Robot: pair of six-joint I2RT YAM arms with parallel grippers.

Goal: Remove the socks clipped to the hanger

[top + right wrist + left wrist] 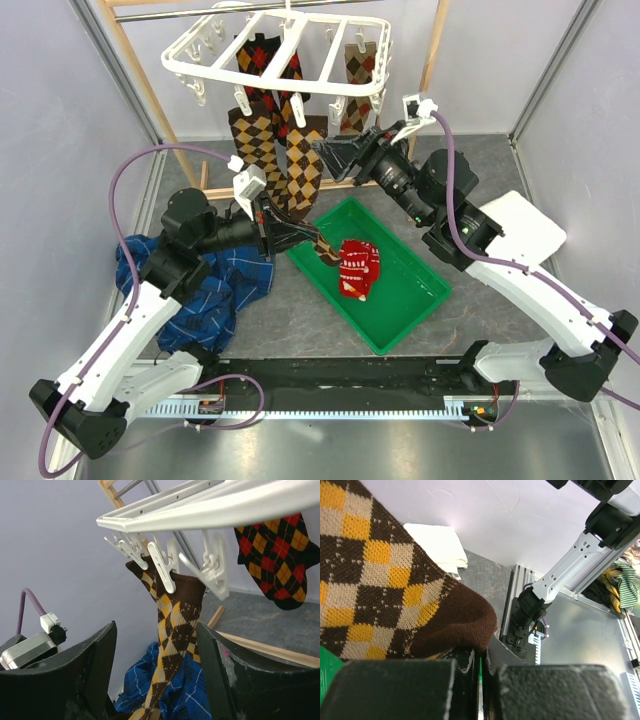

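One white hanger point(280, 55); below it one green tray point(405, 300) holding one red sock point(358, 268). Under the hanger, the right gripper point(156, 630) gapes around one clipped brown sock point(175, 620). The left wrist view shows the left gripper point(480, 662) clenched on the toe of a second brown sock point(395, 595).

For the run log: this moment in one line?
left end effector: shut on brown sock | right end effector: open around clipped sock | red sock: in green tray

We see our left gripper point(481, 680) closed on the dark brown toe of a brown-and-yellow argyle sock point(385, 590). Behind the sock, a white folded cloth point(439, 542) lies at the edge of the table point(485, 582), by the wall point(520, 515).
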